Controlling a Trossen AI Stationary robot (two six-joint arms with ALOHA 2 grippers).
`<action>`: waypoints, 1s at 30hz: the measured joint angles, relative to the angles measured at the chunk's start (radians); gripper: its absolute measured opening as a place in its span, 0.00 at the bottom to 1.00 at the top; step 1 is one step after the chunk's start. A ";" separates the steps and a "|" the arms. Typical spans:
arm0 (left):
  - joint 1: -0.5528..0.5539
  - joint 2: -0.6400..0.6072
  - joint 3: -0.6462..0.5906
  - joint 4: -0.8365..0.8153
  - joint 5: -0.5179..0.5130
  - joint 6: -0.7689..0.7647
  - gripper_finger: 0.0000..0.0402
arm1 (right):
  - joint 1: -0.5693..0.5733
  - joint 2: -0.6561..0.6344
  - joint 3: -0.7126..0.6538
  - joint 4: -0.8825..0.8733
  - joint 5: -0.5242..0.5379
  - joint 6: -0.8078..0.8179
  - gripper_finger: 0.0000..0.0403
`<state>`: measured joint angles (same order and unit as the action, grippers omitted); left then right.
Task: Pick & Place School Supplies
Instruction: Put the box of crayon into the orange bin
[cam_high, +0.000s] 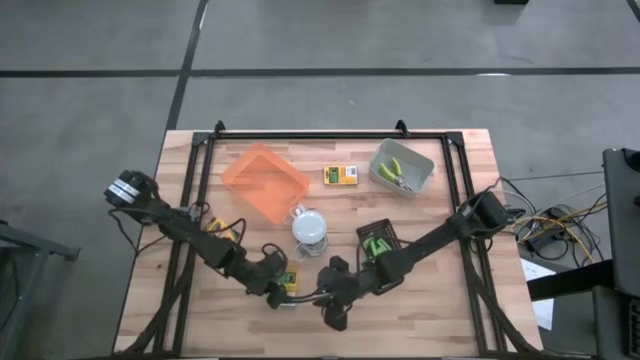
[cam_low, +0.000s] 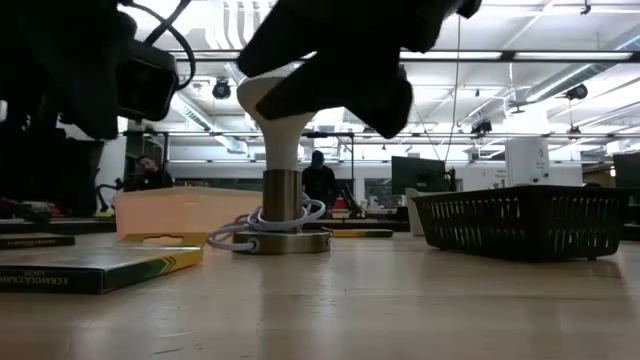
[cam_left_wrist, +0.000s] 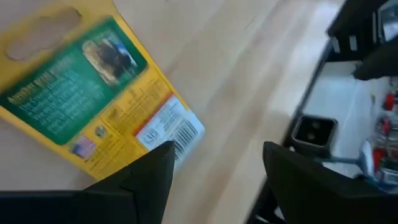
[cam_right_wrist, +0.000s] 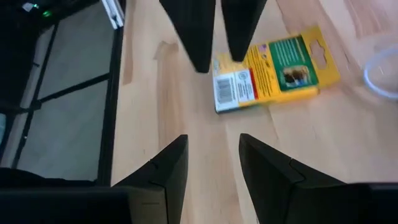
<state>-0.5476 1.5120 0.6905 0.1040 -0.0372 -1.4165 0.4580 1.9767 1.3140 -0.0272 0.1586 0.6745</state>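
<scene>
Crayon box (cam_left_wrist: 93, 106) lies unplaced on the surface (cam_high: 440, 310); left gripper (cam_left_wrist: 214, 171) open beside it, right gripper (cam_right_wrist: 211, 165) empty, parted.

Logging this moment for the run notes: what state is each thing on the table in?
Left gripper: open, at crayon box's barcode end.
Right gripper: open, empty, near that box.
Crayon box: flat on table, not held.
Orange tray: empty.
Grey tray: holds green-handled tools.
Black basket: holds green items.

Bare wood lies open on the near side of the white domed object (cam_high: 310, 227). The orange tray (cam_high: 264, 182) touches its far-left side; the black tray (cam_high: 378, 240) stands just right.
</scene>
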 joint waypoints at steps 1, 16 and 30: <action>-0.001 -0.004 0.001 0.000 0.002 -0.009 0.62 | 0.000 0.001 0.000 0.009 0.001 -0.031 0.34; -0.024 -0.024 0.003 -0.026 0.002 -0.034 0.62 | 0.014 -0.007 -0.168 0.495 0.280 -0.324 0.28; -0.028 -0.024 0.001 -0.056 0.027 -0.058 0.62 | -0.012 -0.006 -0.477 0.985 0.229 -0.566 0.25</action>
<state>-0.5758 1.4876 0.6914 0.0480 -0.0101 -1.4746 0.4458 1.9704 0.8371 0.9579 0.3879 0.1090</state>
